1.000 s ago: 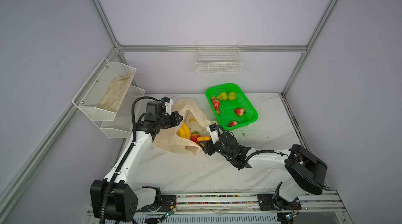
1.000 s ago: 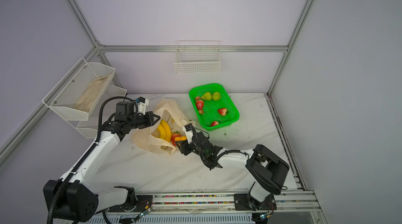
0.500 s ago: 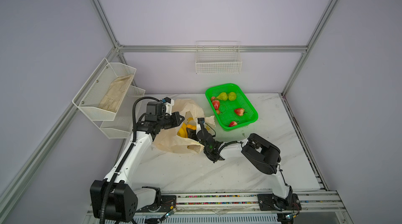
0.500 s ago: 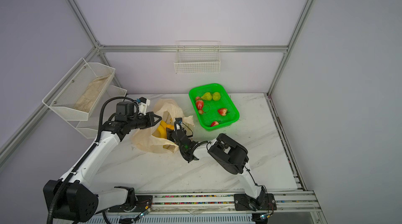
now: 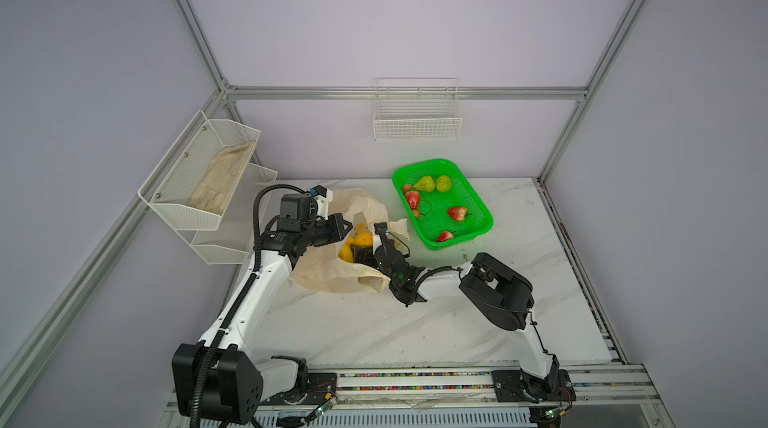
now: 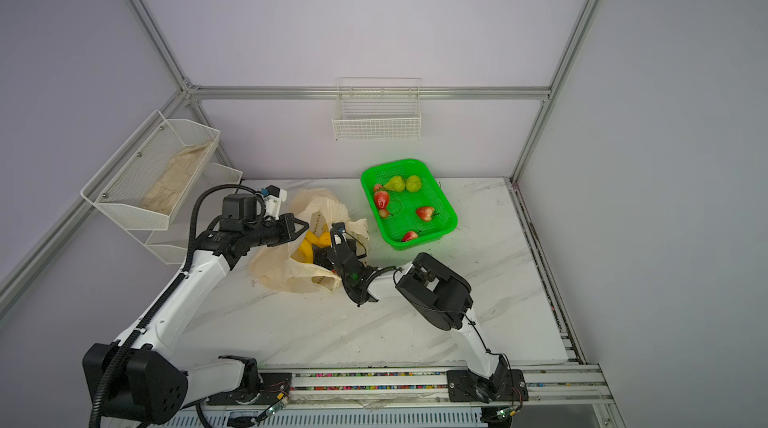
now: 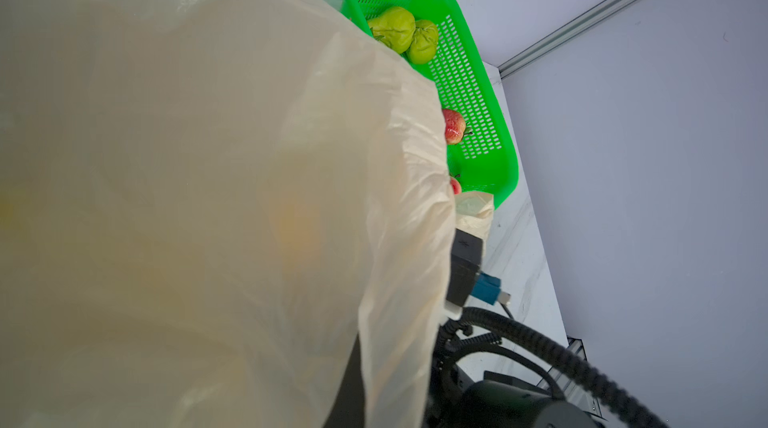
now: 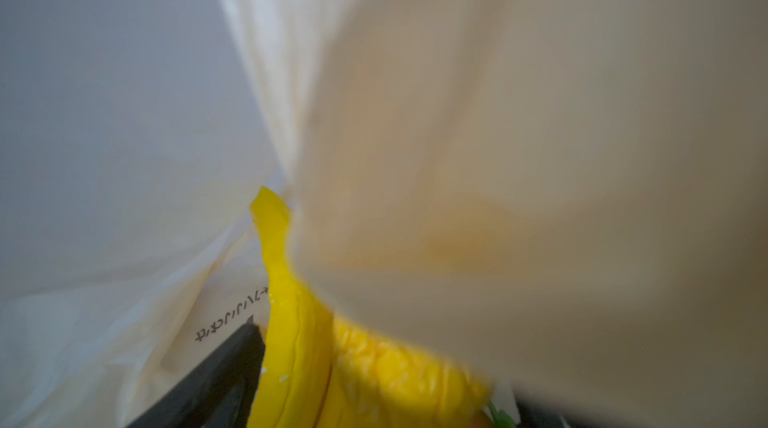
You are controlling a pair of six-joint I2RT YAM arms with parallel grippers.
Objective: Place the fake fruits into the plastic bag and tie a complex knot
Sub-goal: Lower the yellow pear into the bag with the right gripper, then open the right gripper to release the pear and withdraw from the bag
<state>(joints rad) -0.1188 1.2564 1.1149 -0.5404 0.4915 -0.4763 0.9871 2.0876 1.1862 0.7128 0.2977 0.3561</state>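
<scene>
The plastic bag lies open on the marble surface, at eight o'clock from the green basket. The left pincer, reaching in from nine o'clock, is clamped on the bag's rim. The right pincer, entering from four o'clock, stands wide beside the banana bunch inside. Two green pears and several strawberries lie in the basket.
</scene>
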